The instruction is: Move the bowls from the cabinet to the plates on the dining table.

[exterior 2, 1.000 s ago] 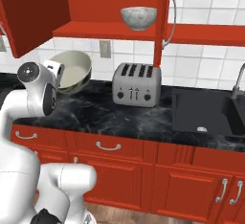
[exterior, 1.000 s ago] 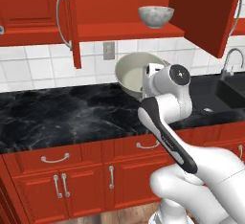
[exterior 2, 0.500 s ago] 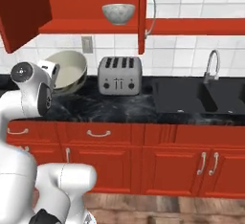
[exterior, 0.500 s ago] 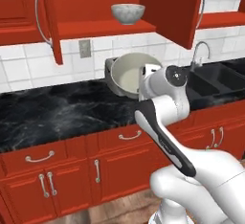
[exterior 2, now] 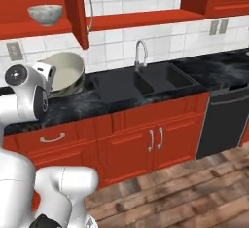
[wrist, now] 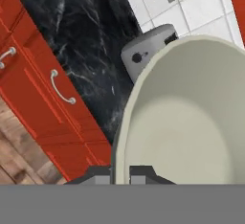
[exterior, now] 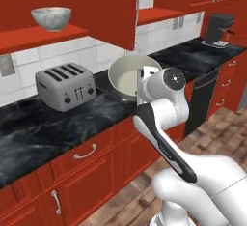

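Scanning from the left in the left base view: the speckled bowl [exterior: 51, 18] sits on the open cabinet's shelf [exterior: 34, 36], above the toaster [exterior: 65, 86] on the black bench [exterior: 34, 128]. Right of the toaster, the cream bowl [exterior: 131, 75] is off the shelf and carried tilted, mouth turned toward the arm. In the hand view the fingers [wrist: 121, 174] are clenched on the cream bowl's near rim, one tip inside, one outside; the bowl extends away from them. No plates or dining table are visible, so the carry appears unfinished, and delivery will likely require turning the bowl upright.
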Robot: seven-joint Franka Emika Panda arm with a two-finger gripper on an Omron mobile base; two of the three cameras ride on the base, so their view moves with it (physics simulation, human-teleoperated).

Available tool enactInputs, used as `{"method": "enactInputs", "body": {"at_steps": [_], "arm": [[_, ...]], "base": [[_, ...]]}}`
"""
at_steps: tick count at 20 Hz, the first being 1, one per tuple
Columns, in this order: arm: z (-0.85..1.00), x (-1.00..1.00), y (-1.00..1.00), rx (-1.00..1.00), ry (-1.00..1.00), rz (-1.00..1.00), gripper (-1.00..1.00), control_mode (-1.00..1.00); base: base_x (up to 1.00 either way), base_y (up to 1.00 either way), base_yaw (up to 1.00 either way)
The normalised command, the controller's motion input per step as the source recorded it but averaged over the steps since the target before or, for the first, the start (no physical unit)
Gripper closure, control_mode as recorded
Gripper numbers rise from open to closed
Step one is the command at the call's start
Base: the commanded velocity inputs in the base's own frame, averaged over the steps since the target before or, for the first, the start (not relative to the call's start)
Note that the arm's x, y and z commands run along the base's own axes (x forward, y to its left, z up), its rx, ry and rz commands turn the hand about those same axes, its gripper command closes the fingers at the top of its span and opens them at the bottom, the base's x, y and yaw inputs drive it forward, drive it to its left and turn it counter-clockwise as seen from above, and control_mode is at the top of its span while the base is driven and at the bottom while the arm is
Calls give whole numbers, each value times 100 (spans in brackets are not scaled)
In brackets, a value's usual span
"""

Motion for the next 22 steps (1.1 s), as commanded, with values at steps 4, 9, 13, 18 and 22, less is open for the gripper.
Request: {"method": "enactInputs", "body": {"at_steps": [4, 9, 13, 18, 22], "arm": [[0, 0, 0, 0, 0, 0, 100, 100], [0, 0, 0, 0, 0, 0, 100, 100], [0, 0, 0, 0, 0, 0, 100, 100], [0, 0, 0, 0, 0, 0, 100, 100], [0, 0, 0, 0, 0, 0, 100, 100]], "base": [[0, 0, -71], [0, -4, -68], [0, -3, -66], [0, -6, -61], [0, -16, -56]]}}
